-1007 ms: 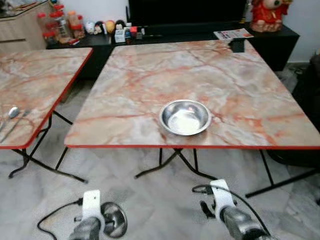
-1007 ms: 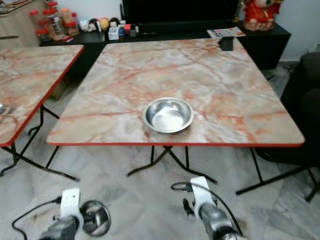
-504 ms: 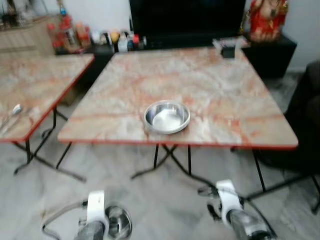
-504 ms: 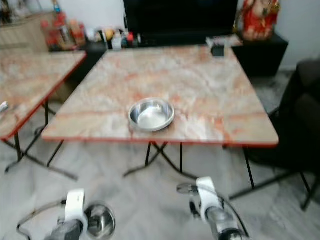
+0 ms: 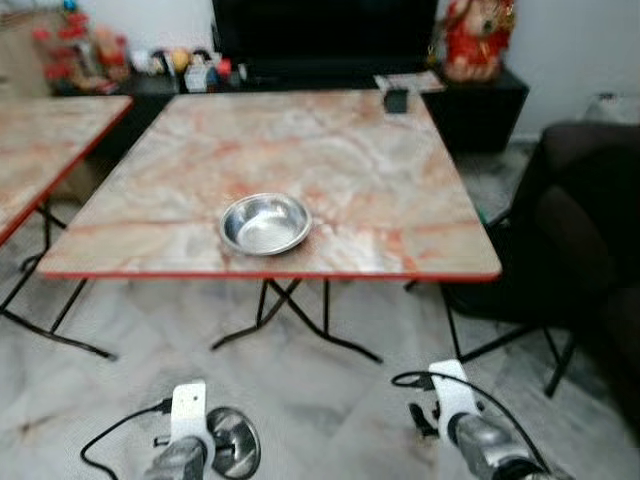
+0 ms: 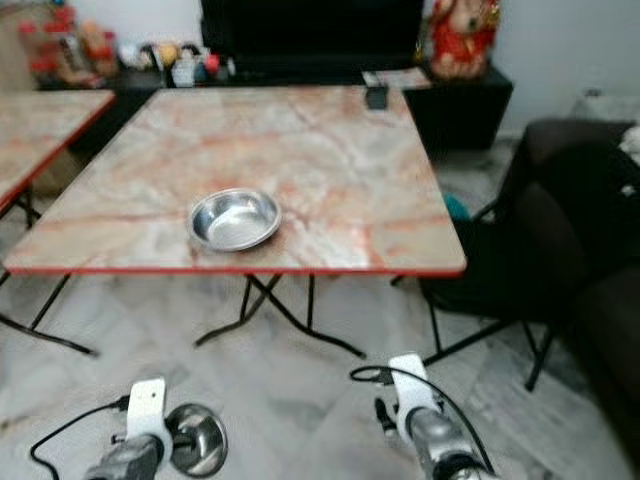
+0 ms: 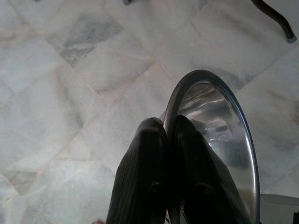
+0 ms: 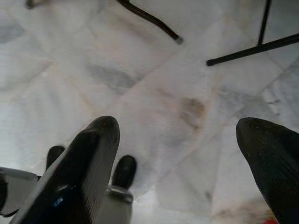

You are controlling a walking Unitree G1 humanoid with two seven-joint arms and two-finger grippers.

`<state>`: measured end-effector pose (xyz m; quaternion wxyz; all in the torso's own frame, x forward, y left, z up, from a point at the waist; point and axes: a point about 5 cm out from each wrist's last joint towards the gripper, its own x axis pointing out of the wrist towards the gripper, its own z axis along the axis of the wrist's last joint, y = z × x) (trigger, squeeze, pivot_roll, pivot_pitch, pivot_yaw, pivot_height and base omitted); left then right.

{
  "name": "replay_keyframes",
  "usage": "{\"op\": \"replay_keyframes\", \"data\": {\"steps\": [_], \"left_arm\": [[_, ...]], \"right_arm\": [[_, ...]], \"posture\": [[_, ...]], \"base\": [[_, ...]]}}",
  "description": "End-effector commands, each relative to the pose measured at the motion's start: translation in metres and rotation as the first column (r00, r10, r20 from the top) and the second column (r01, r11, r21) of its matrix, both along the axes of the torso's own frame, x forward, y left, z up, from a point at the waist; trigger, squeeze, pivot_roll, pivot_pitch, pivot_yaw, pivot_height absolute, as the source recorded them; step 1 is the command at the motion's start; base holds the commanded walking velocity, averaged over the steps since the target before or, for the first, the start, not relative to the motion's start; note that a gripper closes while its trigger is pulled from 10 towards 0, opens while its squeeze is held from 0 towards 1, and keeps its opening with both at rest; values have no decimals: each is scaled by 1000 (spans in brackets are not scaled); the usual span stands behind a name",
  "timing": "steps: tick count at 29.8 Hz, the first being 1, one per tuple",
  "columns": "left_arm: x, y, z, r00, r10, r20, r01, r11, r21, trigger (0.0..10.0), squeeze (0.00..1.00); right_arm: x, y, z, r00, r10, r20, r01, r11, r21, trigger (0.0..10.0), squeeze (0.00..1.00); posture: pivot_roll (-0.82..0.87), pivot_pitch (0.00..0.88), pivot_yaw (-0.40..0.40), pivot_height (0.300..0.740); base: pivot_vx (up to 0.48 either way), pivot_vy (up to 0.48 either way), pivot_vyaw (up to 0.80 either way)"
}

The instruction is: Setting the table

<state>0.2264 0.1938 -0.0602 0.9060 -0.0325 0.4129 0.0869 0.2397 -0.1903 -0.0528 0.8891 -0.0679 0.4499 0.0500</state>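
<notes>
Steel bowl (image 7: 219,140) is in my left gripper (image 7: 169,133), both black fingers (image 7: 145,163) pinched together on its rim, one finger outside the wall, other inside; bowl hangs on edge, tilted, shiny inside facing away from the finger backs. From head cam the same bowl (image 5: 232,452) sits low w/ the left arm, just beyond the white wrist cam, over pale marble floor tiles (image 5: 330,400). A 2nd steel bowl (image 5: 265,222) rests upright on the marble-look table (image 5: 330,140) well ahead of and above both grippers, near the table's front red edge, roughly ahead of my left side. Right gripper (image 8: 182,154) hangs low beside my right side, fingers spread wide apart w/ nothing between them, just floor tile below; black folding table legs (image 8: 243,49) cross the floor beyond its fingertips. Right arm's wrist cam (image 5: 447,385) w/ black cable loop shows low on the right. Dark sofa or chair (image 5: 580,230) stands off beyond the right gripper, close to the table's right edge. Far past the table: black TV unit (image 5: 330,70) w/ small bottles and jars, a red figurine (image 5: 475,35), a small dark object (image 5: 396,100) at the table's far edge. Another marble-look table (image 5: 40,150) lies out beyond the left gripper's side, apart from the first.
</notes>
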Motion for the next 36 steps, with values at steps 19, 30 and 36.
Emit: {"op": "replay_keyframes", "data": {"steps": [19, 30, 36], "left_arm": [[2, 4, 2, 1000, 29, 11, -30, 1000, 9, 10000, 0], [2, 6, 2, 1000, 28, 8, -28, 999, 22, 10000, 0], [1, 10, 2, 999, 38, -20, -35, 993, 109, 10000, 0]], "right_arm": [[5, 1, 3, 1000, -3, 14, 3, 1000, 10, 10000, 0], [5, 2, 3, 1000, 1, 10, -1, 1000, 11, 10000, 0], [5, 3, 3, 1000, 5, 6, -5, 1000, 12, 10000, 0]], "posture": [[-87, 28, 34, 740], [-85, 26, 36, 740], [-79, 30, 37, 740]], "base": [[198, 0, -42], [260, 0, 0], [0, 0, 0]]}}
